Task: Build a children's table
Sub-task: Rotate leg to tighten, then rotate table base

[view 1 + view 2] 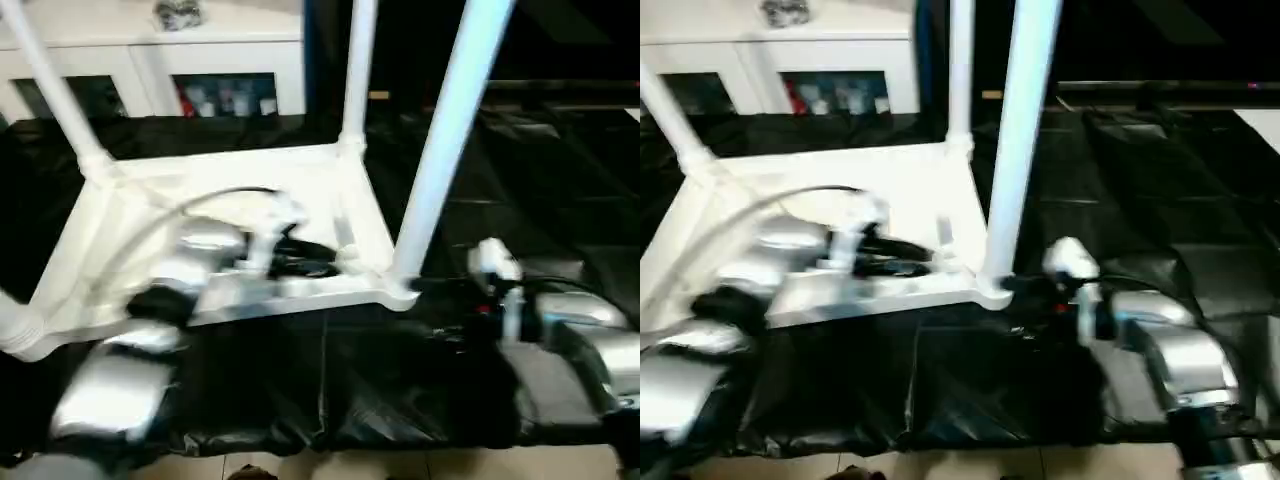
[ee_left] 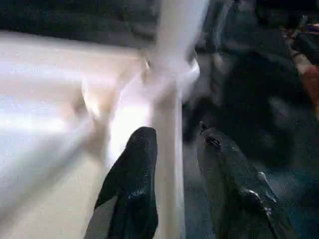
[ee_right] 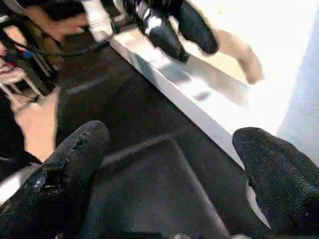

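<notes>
The white tabletop lies upside down on a black cloth, ribbed side up. White legs stand in its corner sockets: one at the near right, one at the far right, one at the far left, one at the near left. My left gripper reaches over the near rim close to the near right socket. Its fingers straddle the rim wall with a gap on one side, so it is open. My right gripper hovers wide open over the cloth just right of that same corner, and the rim runs by its right finger.
A white cabinet with glass doors stands behind the table. The black cloth covers the work surface, and beige floor shows below its near edge. A dark bench or rail runs at the back right.
</notes>
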Robot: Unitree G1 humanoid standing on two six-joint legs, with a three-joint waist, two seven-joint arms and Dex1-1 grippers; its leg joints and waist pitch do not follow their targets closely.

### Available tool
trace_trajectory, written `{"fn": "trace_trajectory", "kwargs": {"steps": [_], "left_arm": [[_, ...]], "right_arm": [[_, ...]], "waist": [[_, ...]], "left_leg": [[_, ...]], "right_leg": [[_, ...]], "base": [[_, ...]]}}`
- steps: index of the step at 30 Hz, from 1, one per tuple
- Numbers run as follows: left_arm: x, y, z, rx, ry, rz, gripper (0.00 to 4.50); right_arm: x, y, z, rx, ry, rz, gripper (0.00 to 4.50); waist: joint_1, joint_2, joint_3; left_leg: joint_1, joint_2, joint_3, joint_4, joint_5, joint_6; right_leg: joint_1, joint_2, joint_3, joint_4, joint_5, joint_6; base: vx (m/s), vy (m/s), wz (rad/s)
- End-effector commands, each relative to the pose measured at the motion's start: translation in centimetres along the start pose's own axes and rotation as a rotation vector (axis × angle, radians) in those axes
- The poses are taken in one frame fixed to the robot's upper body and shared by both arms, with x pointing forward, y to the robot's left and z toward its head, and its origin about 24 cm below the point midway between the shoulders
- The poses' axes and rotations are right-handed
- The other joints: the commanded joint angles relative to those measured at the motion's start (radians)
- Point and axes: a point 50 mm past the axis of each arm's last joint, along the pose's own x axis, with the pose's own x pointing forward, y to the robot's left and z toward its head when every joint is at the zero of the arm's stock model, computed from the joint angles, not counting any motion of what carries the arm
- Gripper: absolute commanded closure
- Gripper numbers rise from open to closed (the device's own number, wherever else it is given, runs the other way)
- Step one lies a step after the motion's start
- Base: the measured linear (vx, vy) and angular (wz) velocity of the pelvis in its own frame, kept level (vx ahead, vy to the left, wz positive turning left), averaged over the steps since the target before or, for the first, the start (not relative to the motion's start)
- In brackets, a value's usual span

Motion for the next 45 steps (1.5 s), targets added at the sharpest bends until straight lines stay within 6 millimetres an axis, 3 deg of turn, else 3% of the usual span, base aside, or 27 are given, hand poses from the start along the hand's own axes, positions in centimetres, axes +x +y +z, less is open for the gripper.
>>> {"fn": "trace_trajectory", "kwargs": {"steps": [1,4,8,9,10,12,13,15,18,19,20,22,23,25,26,27,28,30,31,36,38,42,43,45], "left_arm": [[-1.1,-0.8,-0.3,-0.030,0.025,-0.034,2.58],[-2.5,-1.6,-1.5,-0.060,0.048,0.024,2.40],[-2.8,-1.7,-1.6,-0.058,0.013,0.121,2.07],[-2.8,-1.5,-1.3,-0.051,-0.025,0.195,2.02],[-2.8,-1.5,-1.2,-0.047,-0.035,0.215,1.96],[-2.8,-1.5,-0.9,-0.048,-0.058,0.268,1.77],[-2.7,-1.7,-0.9,-0.050,-0.067,0.285,1.70],[-2.4,-1.9,-1.1,-0.060,-0.078,0.330,1.61],[-1.9,-2.2,-1.2,-0.056,-0.092,0.383,1.28],[-1.0,-2.3,-0.6,-0.039,-0.144,0.406,1.26],[-0.8,-2.4,-0.5,-0.039,-0.156,0.413,1.26],[0.0,-2.5,-0.3,-0.026,-0.173,0.448,1.10],[0.0,-2.5,-0.3,-0.026,-0.173,0.448,0.90],[0.6,-3.0,-0.9,-0.064,-0.155,0.423,0.86],[0.8,-3.1,-1.0,-0.069,-0.148,0.413,0.80],[0.9,-3.4,-1.3,-0.069,-0.131,0.389,0.80],[1.1,-3.6,-1.4,-0.065,-0.116,0.350,0.60],[1.3,-3.8,-1.5,-0.063,-0.099,0.306,0.45],[1.3,-3.9,-1.5,-0.064,-0.096,0.298,0.42],[1.9,-4.2,-1.8,-0.083,-0.038,0.189,0.02],[2.1,-4.0,-1.8,-0.082,-0.023,0.193,0.01],[2.6,-3.7,-2.1,-0.089,0.013,0.188,0.01],[2.6,-3.7,-2.1,-0.088,0.021,0.189,0.01],[2.6,-3.6,-2.3,-0.083,0.039,0.200,0.01]], "right_arm": [[0.7,0.4,0.3,0.001,-0.020,0.030,0.00],[2.1,-0.2,0.4,-0.006,-0.068,-0.026,0.00],[3.6,-1.6,0.9,0.010,-0.132,-0.170,0.00],[4.3,-2.5,1.1,0.026,-0.153,-0.266,0.00],[4.4,-2.7,1.1,0.022,-0.160,-0.285,0.00],[4.9,-3.3,1.3,0.018,-0.181,-0.350,0.00],[5.2,-3.6,1.4,0.020,-0.191,-0.384,0.00],[5.6,-4.4,1.5,0.025,-0.209,-0.468,0.00],[5.6,-5.9,1.3,0.037,-0.195,-0.608,0.00],[4.9,-7.4,1.5,0.056,-0.197,-0.742,0.00],[4.7,-7.7,1.6,0.057,-0.199,-0.771,0.00],[4.2,-8.7,1.9,0.070,-0.202,-0.850,0.00],[4.2,-8.7,1.9,0.070,-0.202,-0.850,0.00],[4.1,-9.4,2.5,0.057,-0.211,-0.897,0.00],[4.1,-9.5,2.6,0.053,-0.214,-0.900,0.00],[4.3,-9.5,2.8,0.044,-0.215,-0.890,0.00],[4.6,-9.4,3.0,0.030,-0.207,-0.876,0.00],[5.0,-9.4,3.2,0.008,-0.191,-0.854,0.00],[5.2,-9.5,3.2,0.002,-0.186,-0.851,0.00],[6.3,-9.4,3.8,-0.032,-0.194,-0.798,0.00],[6.6,-9.4,4.2,-0.042,-0.206,-0.778,0.00],[7.6,-9.2,5.4,-0.057,-0.251,-0.722,0.00],[7.7,-9.3,5.6,-0.050,-0.253,-0.731,0.00],[7.7,-9.5,5.7,-0.040,-0.257,-0.759,0.00]], "waist": [[0.004,-0.002,-0.068],[0.002,0.003,-0.067],[-0.001,0.004,-0.061],[-0.005,0.013,-0.059],[-0.008,0.013,-0.060],[-0.010,0.008,-0.059],[-0.015,0.013,-0.060],[-0.017,0.014,-0.062],[-0.024,0.015,-0.064],[-0.025,0.010,-0.066],[-0.026,0.014,-0.066],[-0.022,0.011,-0.068],[-0.022,0.011,-0.068],[-0.024,0.002,-0.074],[-0.025,0.004,-0.074],[-0.027,-0.005,-0.074],[-0.025,-0.001,-0.075],[-0.027,-0.005,-0.079],[-0.028,-0.002,-0.077],[-0.036,-0.004,-0.071],[-0.039,0.000,-0.069],[-0.046,-0.001,-0.065],[-0.046,0.005,-0.065],[-0.050,0.001,-0.065]], "left_leg": [[0.015,0.033,-0.013,-0.065,-0.234,0.051],[0.021,0.033,-0.014,-0.069,-0.276,0.018],[0.029,0.028,-0.014,-0.073,-0.332,-0.021],[0.028,0.028,-0.016,-0.075,-0.342,-0.034],[0.029,0.024,-0.017,-0.075,-0.356,-0.042],[0.027,0.024,-0.017,-0.075,-0.362,-0.044],[0.023,0.024,-0.020,-0.076,-0.357,-0.045],[0.023,0.023,-0.020,-0.076,-0.349,-0.042],[0.024,0.020,-0.015,-0.071,-0.322,-0.035],[0.023,0.018,-0.014,-0.069,-0.312,-0.029],[0.022,0.021,-0.015,-0.070,-0.294,-0.031],[0.027,0.019,-0.010,-0.064,-0.280,-0.026],[0.027,0.019,-0.010,-0.064,-0.280,-0.026],[0.013,0.017,-0.011,-0.059,-0.219,0.002],[0.012,0.016,-0.011,-0.058,-0.207,0.009],[0.012,0.016,-0.008,-0.055,-0.185,0.025],[0.010,0.016,-0.008,-0.054,-0.165,0.037],[0.010,0.016,-0.007,-0.050,-0.134,0.055],[0.010,0.016,-0.006,-0.049,-0.131,0.062],[0.010,0.018,-0.006,-0.051,-0.179,0.054],[0.011,0.017,-0.006,-0.051,-0.215,0.042],[0.013,0.017,-0.010,-0.054,-0.280,0.018],[0.015,0.018,-0.011,-0.054,-0.289,0.014],[0.013,0.017,-0.011,-0.054,-0.292,0.011]], "right_leg": [[0.049,-0.039,0.041,-0.051,-0.214,-0.250],[0.045,-0.042,0.043,-0.053,-0.250,-0.242],[0.035,-0.041,0.045,-0.065,-0.328,-0.218],[0.032,-0.042,0.046,-0.063,-0.332,-0.215],[0.036,-0.042,0.043,-0.068,-0.354,-0.205],[0.036,-0.041,0.044,-0.070,-0.362,-0.194],[0.040,-0.042,0.044,-0.067,-0.359,-0.186],[0.042,-0.041,0.043,-0.065,-0.345,-0.182],[0.038,-0.036,0.044,-0.065,-0.309,-0.195],[0.041,-0.033,0.044,-0.064,-0.292,-0.196],[0.042,-0.034,0.044,-0.061,-0.274,-0.208],[0.038,-0.032,0.046,-0.060,-0.244,-0.220],[0.038,-0.032,0.046,-0.060,-0.244,-0.220],[0.051,-0.032,0.044,-0.045,-0.177,-0.218],[0.051,-0.031,0.043,-0.044,-0.169,-0.221],[0.050,-0.029,0.044,-0.044,-0.148,-0.227],[0.051,-0.029,0.044,-0.038,-0.132,-0.235],[0.052,-0.028,0.043,-0.034,-0.100,-0.246],[0.051,-0.027,0.043,-0.034,-0.100,-0.253],[0.049,-0.031,0.044,-0.039,-0.179,-0.248],[0.046,-0.031,0.044,-0.042,-0.216,-0.242],[0.044,-0.032,0.046,-0.048,-0.288,-0.228],[0.042,-0.033,0.046,-0.049,-0.293,-0.226],[0.043,-0.031,0.046,-0.049,-0.292,-0.227]], "base": [[0.000,0.000,0.00],[0.000,0.000,0.00],[0.000,0.000,0.00],[0.000,0.000,0.00],[0.000,0.000,0.00],[0.000,0.000,0.00],[0.000,0.000,0.00],[0.000,0.000,0.00],[0.000,0.000,0.00],[0.000,0.000,0.00],[0.000,0.000,0.00],[0.000,0.000,0.00],[0.000,0.000,0.00],[0.000,0.000,0.00],[0.000,0.000,0.00],[0.000,0.000,0.00],[0.000,0.000,0.00],[0.000,0.000,0.00],[0.000,0.000,0.00],[0.000,0.000,0.00],[0.000,0.000,0.00],[0.000,0.000,0.00],[0.000,0.000,0.00],[0.000,0.000,0.00]]}}
